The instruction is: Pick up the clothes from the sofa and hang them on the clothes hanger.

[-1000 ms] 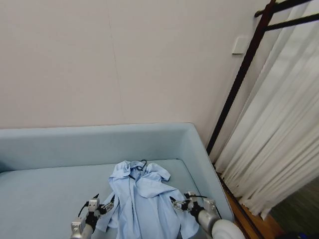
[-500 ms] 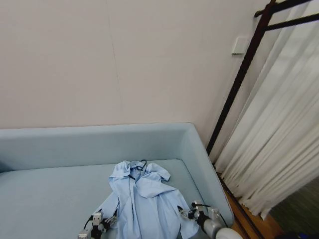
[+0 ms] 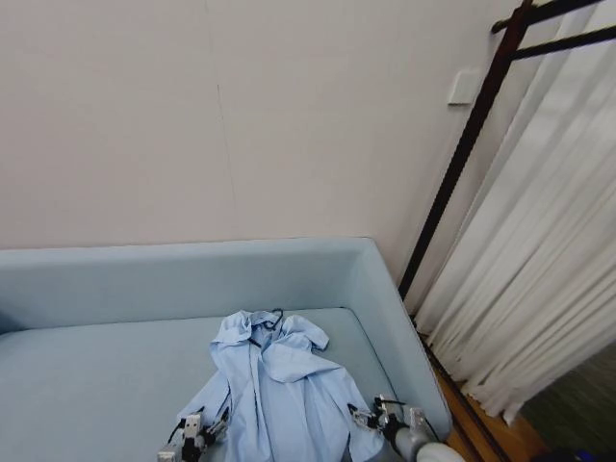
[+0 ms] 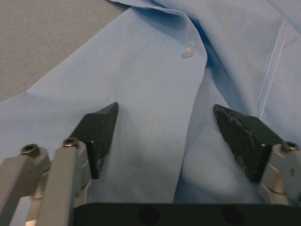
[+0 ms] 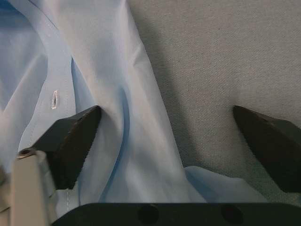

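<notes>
On the sofa [image 3: 96,366], the left pincer [image 3: 197,433] hangs low at the near left edge of the light blue shirt [image 3: 279,375]. Its fingers are spread above the buttoned fabric, pinching nothing. The shirt lies crumpled on the seat cushion, with a dark hanger hook [image 3: 277,314] at its collar. The right pincer [image 3: 371,416] is spread too, one finger over the shirt's edge and the other over bare cushion. A dark clothes rack [image 3: 462,154] stands beyond the sofa's right arm.

Head camera high above sofa [image 3: 192,279], wrist cameras close over shirt [image 4: 155,94]
</notes>
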